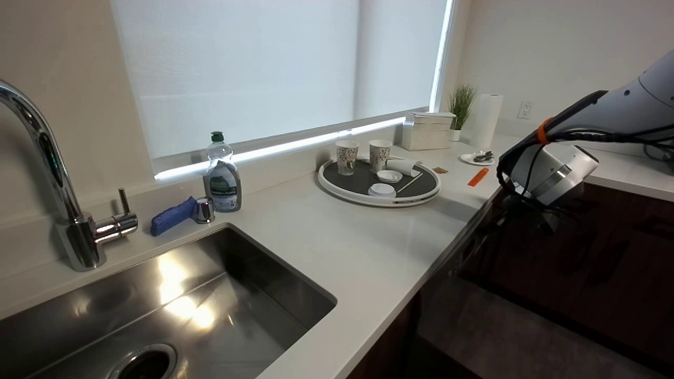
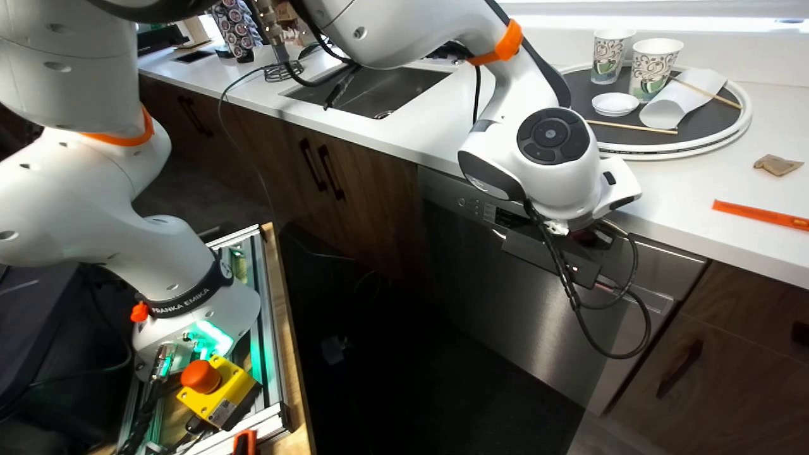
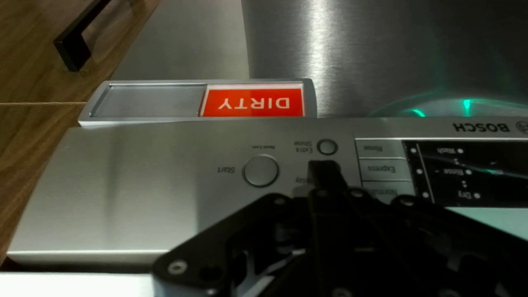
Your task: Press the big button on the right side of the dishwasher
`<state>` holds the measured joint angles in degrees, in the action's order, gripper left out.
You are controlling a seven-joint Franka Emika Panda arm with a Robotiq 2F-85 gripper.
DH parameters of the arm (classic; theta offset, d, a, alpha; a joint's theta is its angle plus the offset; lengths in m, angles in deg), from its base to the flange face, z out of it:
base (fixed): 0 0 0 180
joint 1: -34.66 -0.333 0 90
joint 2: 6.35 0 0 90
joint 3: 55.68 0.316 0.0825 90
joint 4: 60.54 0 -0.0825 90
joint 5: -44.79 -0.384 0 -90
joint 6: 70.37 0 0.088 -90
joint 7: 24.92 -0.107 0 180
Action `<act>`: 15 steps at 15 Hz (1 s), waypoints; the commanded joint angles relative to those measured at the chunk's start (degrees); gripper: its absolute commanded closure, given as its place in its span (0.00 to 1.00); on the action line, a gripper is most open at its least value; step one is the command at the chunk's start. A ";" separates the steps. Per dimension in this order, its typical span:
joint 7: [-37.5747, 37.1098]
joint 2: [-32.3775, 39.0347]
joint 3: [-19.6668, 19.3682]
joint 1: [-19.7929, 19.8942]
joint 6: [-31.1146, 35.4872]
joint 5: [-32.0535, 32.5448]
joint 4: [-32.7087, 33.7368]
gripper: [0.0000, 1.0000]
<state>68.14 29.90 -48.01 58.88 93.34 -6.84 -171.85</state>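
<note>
The dishwasher has a steel front under the counter in an exterior view. In the wrist view its control panel fills the middle, with the lettering upside down. The big round button labelled Start is in plain sight there. A smaller Extra Shine button is beside it. My gripper is shut and empty, its dark fingertips together. They show just right of the big button in this picture, over the Delay label. I cannot tell whether they touch the panel. In the exterior views the fingertips are hidden or too dark to make out.
A red DIRTY sign in a grey frame sits along the panel's edge. The white countertop overhangs the dishwasher. A round tray with paper cups stands on it, near an orange strip. Loose cables hang from the wrist.
</note>
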 commanded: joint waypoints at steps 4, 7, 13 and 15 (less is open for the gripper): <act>-0.21 1.68 3.62 2.33 -0.18 -4.16 2.07 1.00; -1.65 1.58 4.27 2.89 -0.08 -5.30 1.94 1.00; -2.98 1.39 5.22 3.74 0.33 -7.12 1.82 1.00; -3.31 1.51 5.36 3.83 0.52 -7.49 1.84 1.00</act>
<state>65.07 30.22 -44.77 62.22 93.34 -11.43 -171.90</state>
